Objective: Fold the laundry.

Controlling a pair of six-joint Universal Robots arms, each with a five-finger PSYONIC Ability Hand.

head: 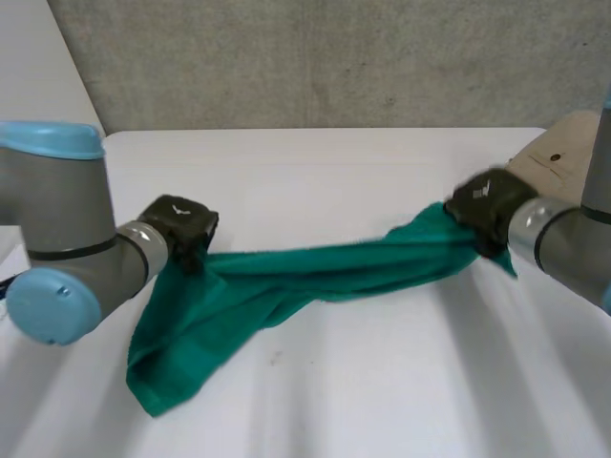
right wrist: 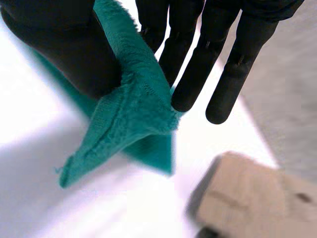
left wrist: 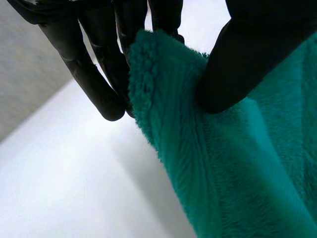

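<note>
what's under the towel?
White table shows under the green towel where it spans between left hand and right hand. Where its lower corner lies on the table, what's beneath is covered.

Am counting from the tableside. Cloths: one teal towel (head: 315, 272). Arms: two, the left arm (head: 57, 205) and the right arm (head: 573, 248). Hands: two, the left hand (head: 179, 227) and the right hand (head: 487, 205). Tables: one white table (head: 325, 181). Other: one beige block (head: 558, 153) is showing beside the right arm.
</note>
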